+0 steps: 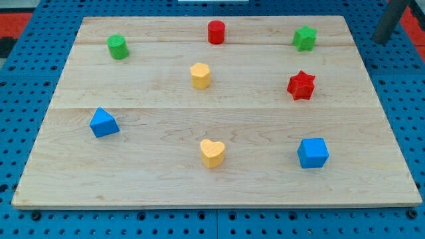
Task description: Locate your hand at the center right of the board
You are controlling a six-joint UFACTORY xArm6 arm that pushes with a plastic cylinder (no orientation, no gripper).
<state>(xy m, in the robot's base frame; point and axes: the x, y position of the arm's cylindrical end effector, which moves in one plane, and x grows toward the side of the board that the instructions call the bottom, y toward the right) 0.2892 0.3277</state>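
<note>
Eight blocks scattered on board (166, 179); red star (301, 85) nearest centre right; rod (390, 20) top right, my tip at its lower end.

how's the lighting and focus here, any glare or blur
Camera view: even, soft light, with only short shadows under blocks such as the blue cube; no strong glare on the wooden board; blocks look sharp; the dark rod at top right looks soft, my tip's end unclear.

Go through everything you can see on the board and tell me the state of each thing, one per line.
Green cylinder: upright, top left.
Red cylinder: upright, top middle.
Green star: flat, top right.
Yellow hexagon: free, near centre.
Red star: free, centre right.
Blue triangle: free, left.
Yellow heart: free, bottom middle.
Blue cube: free, bottom right.
My tip: off the board's top right corner, touching no block.
</note>
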